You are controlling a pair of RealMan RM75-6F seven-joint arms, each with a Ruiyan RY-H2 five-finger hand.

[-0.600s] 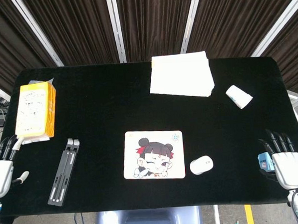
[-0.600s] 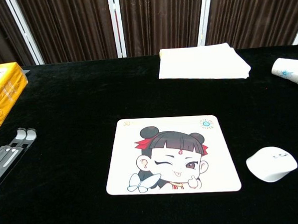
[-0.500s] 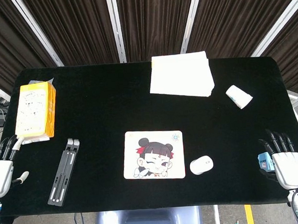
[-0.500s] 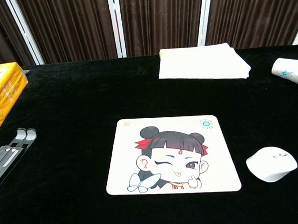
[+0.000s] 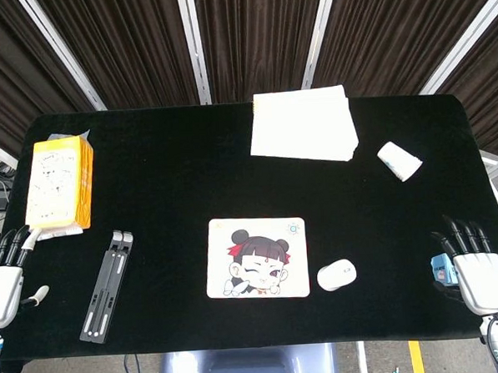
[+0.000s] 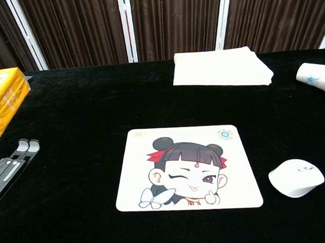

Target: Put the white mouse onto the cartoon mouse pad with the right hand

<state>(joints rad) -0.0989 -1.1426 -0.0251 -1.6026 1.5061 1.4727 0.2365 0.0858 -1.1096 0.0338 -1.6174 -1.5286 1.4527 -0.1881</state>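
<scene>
Nothing has visibly moved since the earlier frames. On the black tabletop (image 5: pixel 173 174) the white mouse (image 5: pixel 336 275) lies just right of the cartoon mouse pad (image 5: pixel 257 258), not touching it. Well right of the pad, the right hand (image 5: pixel 476 271) rests empty with fingers spread; the left hand (image 5: pixel 3 279), far left of the pad, is likewise empty. A low reach could shove the smooth mouse sideways instead of gripping it, or catch the pad's edge.
</scene>
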